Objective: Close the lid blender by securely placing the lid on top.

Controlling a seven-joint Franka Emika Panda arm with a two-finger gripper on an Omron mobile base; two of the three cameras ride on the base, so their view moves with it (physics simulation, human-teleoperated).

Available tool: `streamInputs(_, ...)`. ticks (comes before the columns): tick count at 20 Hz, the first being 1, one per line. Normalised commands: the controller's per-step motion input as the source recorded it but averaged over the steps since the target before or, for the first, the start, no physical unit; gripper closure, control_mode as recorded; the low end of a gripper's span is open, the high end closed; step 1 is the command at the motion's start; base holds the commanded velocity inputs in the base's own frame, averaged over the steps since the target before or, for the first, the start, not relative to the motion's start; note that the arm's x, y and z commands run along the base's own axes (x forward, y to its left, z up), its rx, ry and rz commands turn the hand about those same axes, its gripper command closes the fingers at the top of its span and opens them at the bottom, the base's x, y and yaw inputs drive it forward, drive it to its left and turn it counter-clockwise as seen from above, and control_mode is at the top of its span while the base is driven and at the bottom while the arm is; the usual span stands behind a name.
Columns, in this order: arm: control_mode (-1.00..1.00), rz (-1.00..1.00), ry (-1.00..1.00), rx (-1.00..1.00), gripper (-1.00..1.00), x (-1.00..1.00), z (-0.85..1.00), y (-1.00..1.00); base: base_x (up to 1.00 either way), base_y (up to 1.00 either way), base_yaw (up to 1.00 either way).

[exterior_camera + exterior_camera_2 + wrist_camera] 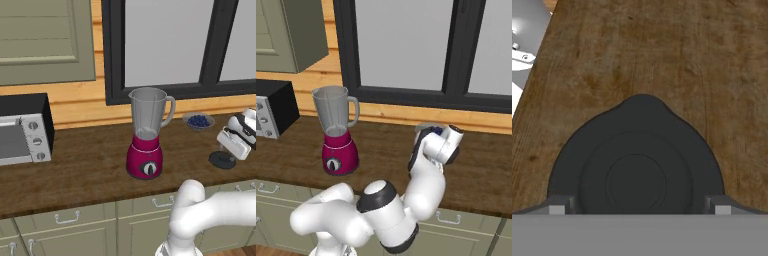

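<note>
The blender (145, 134) stands mid-counter, with a magenta base, a black dial and a clear grey jar whose mouth is uncovered; it is also in the right base view (336, 131). The black round lid (222, 160) lies flat on the counter to the blender's right. My gripper (223, 149) hovers just above it, pointing down. In the hand view the lid (637, 160) fills the middle, and my gripper (639, 207) is open, with one fingertip (559, 206) near each side of the lid's rim. In the right base view my own arm hides the lid.
A small bowl of blueberries (198, 120) sits by the wall behind the lid. A silver-and-black toaster oven (22, 131) stands at the far left. The window frame (112, 60) rises behind the blender. The counter's front edge (100, 205) runs above the drawers.
</note>
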Motion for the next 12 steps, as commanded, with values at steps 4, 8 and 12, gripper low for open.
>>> streamInputs(4,-1.0,0.0,0.0,-0.01,-1.0,0.0,-0.18,0.01,0.0,0.0,0.0)
streamInputs(8,-1.0,0.0,0.0,-0.02,-1.0,0.0,-0.18,0.03,0.0,0.0,0.0)
streamInputs(12,-1.0,0.0,0.0,-0.04,1.0,0.0,-0.21,0.06,0.0,0.0,0.0)
